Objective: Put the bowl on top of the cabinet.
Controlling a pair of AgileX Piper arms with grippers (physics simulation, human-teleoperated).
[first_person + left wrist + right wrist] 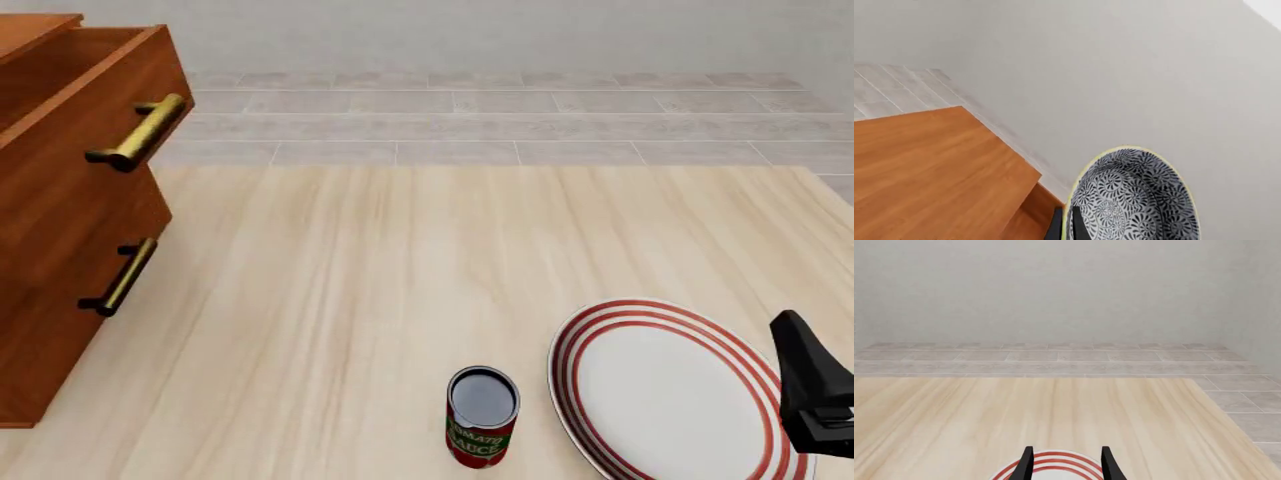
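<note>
- Gripping the pale cream rim of the round blue-grey floral ceramic bowl (pixel 1134 197), the left gripper (pixel 1066 225) is seen closed on it at the lower edge of the left wrist view.
- The bowl is held beside the reddish-brown wooden cabinet (pixel 67 200), whose flat top fills that view's lower left.
- The right gripper (pixel 1066 462) is seen with fingers parted, holding nothing, above the red-ringed white plate (pixel 667 390).
- A red sauce can (pixel 482 416) is seen standing just left of the plate.

Soft, even light is filling all three views, with no glare showing. The can (pixel 482 415) is casting only a faint shadow on the table (pixel 400 280). Edges are rendering sharp, with nothing blurring or bending toward the borders.
</note>
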